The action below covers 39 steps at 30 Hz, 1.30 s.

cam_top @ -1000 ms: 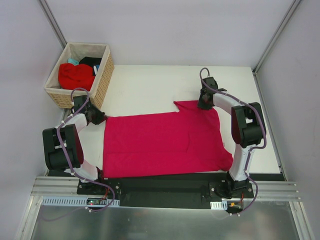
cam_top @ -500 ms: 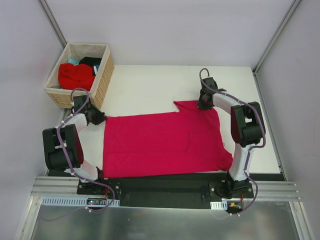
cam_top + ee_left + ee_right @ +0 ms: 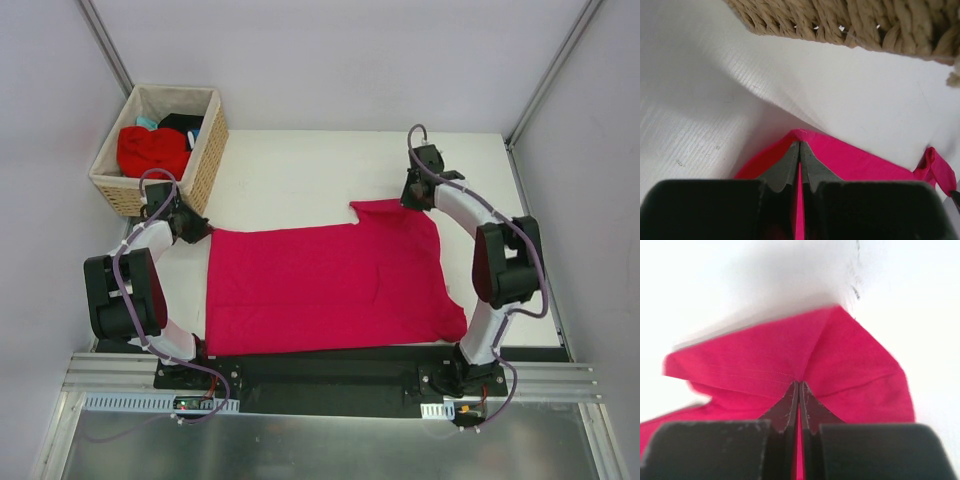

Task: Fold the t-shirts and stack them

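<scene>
Spread flat mid-table, crimson t-shirt [image 3: 320,285]; left gripper [image 3: 203,233] at its 10 o'clock corner; right gripper [image 3: 410,202] at 1 o'clock.

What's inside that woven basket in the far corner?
The basket holds a bunched red t-shirt, with a black one and a bit of teal cloth farther back. Whatever lies under them is covered, so I cannot tell.

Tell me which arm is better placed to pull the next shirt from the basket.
Left, probably. The left gripper sits beside the wicker basket; the right gripper is at the crimson shirt's opposite corner. Both are shut on that shirt, so it must release first.
</scene>
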Available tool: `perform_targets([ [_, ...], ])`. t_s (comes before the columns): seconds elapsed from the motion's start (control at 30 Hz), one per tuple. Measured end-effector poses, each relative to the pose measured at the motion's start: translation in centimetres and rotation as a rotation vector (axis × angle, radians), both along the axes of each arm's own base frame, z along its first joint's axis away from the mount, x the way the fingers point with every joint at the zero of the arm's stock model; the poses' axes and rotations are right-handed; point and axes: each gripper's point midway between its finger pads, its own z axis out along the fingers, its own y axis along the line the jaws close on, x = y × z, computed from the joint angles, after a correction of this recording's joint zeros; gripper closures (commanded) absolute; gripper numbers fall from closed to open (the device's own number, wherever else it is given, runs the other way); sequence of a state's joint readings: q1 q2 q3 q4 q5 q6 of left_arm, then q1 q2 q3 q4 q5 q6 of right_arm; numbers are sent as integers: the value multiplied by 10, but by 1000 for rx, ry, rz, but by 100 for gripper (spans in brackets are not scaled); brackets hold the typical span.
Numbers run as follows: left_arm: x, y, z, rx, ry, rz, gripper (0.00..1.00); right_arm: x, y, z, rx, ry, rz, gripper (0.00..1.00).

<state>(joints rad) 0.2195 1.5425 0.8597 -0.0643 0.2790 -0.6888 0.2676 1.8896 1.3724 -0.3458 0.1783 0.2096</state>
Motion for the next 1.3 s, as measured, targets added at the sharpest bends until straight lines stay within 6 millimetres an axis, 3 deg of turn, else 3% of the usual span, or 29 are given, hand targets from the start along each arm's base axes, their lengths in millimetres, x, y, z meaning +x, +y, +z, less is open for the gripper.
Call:
perform_targets([
  [0.27,-1,-7,10,1,-13,-19,100,-15,-15,107,-1,-201,-26,99],
  [0.4,1,-15,33,17,-86,-45,100,-33,-25,135,-10,-247,-46,99],
  [0.57,-14,-22,66,47,-200,-56,100,-62,-41,139,-53,-226,-75,99],
  [0.73,-32,-17,80,93,-242,-22,100,-92,-58,139,-97,-199,-105,99],
  [1.17,-72,-15,44,104,-122,9,100,-165,-90,139,-153,-181,-164,99],
  [1.3,-84,-15,42,113,-106,20,100,-183,-96,135,-160,-169,-170,99],
])
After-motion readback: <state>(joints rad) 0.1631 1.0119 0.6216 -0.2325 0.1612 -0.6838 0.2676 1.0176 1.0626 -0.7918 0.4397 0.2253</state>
